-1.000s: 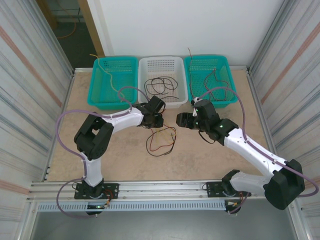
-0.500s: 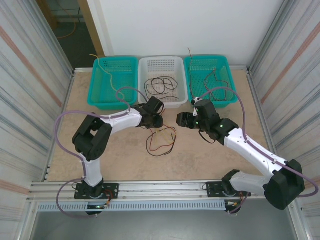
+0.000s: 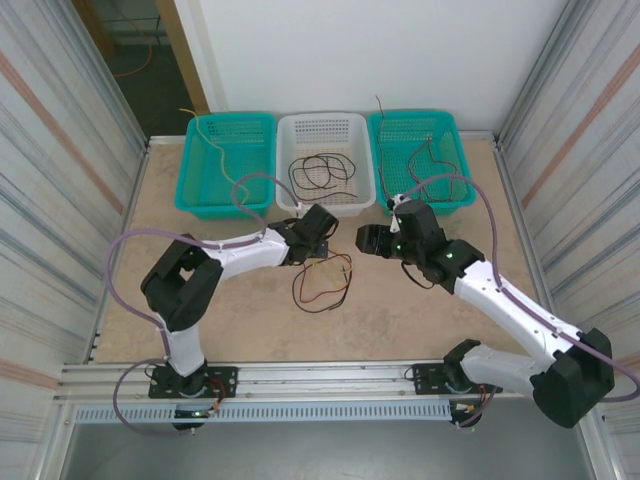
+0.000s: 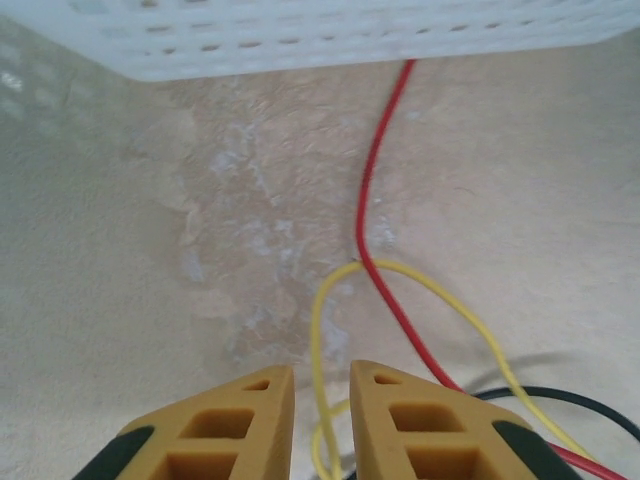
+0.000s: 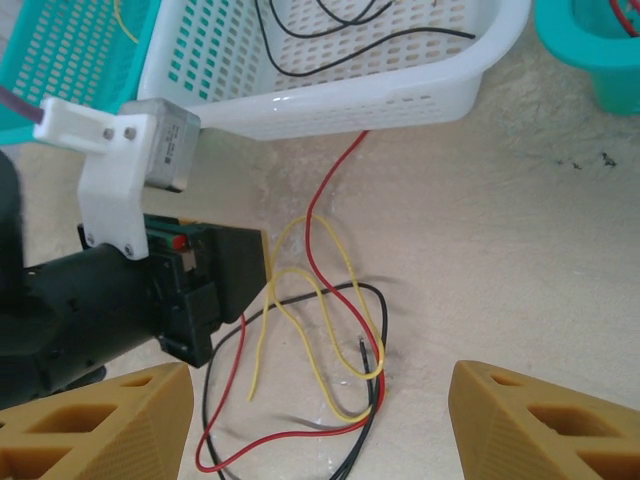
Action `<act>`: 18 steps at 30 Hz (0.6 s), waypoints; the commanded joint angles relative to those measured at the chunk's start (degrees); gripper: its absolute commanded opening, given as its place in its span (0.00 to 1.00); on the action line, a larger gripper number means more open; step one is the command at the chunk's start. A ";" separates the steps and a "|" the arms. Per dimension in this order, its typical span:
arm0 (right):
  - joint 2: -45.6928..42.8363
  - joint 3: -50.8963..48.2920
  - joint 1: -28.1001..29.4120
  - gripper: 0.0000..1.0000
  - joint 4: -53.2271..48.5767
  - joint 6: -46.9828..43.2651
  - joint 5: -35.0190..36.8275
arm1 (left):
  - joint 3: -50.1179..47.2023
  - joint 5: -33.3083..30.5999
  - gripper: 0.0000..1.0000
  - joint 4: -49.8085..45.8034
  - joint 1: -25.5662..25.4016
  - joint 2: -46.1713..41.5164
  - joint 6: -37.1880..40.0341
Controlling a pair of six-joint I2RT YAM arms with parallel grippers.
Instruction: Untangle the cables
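Beige table [image 3: 400, 320] carries a white basket [image 3: 288, 150] at its far edge, flanked by two teal baskets [image 3: 190, 170]. Cables [image 3: 322, 282], red, yellow and black, lie tangled on the table just in front of the white basket. Left gripper [image 4: 321, 375] sits low at the tangle's far side, fingers a narrow gap apart; yellow loop shows through the gap, contact not confirmable. Right gripper [image 5: 320, 420] hovers beside the tangle, fingers spread wide, holding nothing. More black wires lie inside the white basket
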 commanded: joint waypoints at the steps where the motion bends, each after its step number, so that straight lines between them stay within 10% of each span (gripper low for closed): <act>1: -2.27 -0.84 -0.95 0.68 -1.88 0.48 0.87 | -1.24 -4.19 0.23 1.85 0.17 1.29 -2.40; 18: -3.15 -1.28 -1.79 0.68 -1.75 0.30 -0.06 | -1.92 0.51 0.30 3.13 -0.14 4.04 -4.89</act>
